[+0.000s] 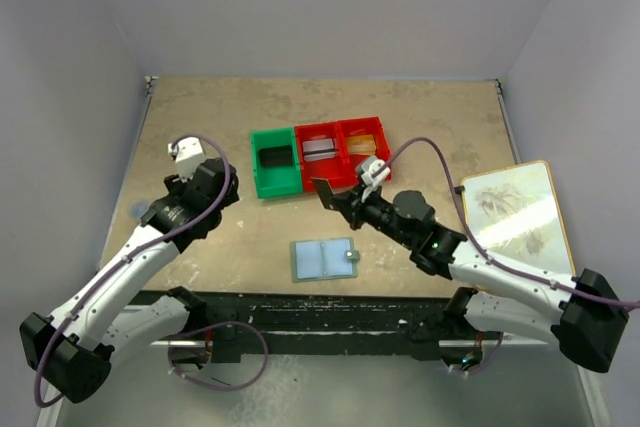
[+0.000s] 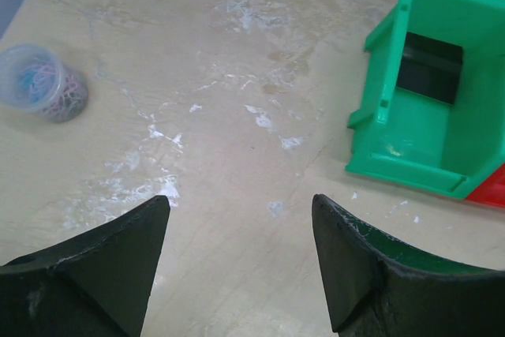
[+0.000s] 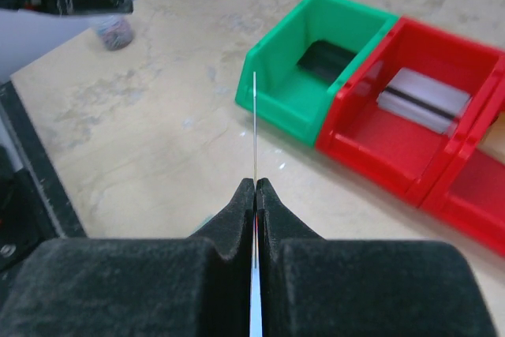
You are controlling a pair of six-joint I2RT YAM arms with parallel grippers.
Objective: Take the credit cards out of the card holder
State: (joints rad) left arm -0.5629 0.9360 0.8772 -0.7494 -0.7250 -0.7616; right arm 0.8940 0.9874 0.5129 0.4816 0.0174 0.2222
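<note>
The light blue card holder [image 1: 323, 259] lies open and flat on the table near the front edge, its snap tab on the right. My right gripper [image 1: 340, 200] is above and behind it, shut on a thin dark card [image 1: 323, 190]. In the right wrist view the card [image 3: 255, 124] shows edge-on, sticking out past the closed fingertips [image 3: 245, 195] toward the green bin [image 3: 316, 65]. My left gripper [image 1: 215, 182] hangs open and empty over bare table left of the green bin [image 2: 426, 124].
A green bin [image 1: 275, 162] and two red bins [image 1: 342, 150] stand side by side at mid-table. The green one holds a dark card [image 2: 430, 69], a red one a grey card [image 3: 422, 100]. A jar of paper clips [image 2: 43, 83] is at the left, a framed board [image 1: 515, 212] at the right.
</note>
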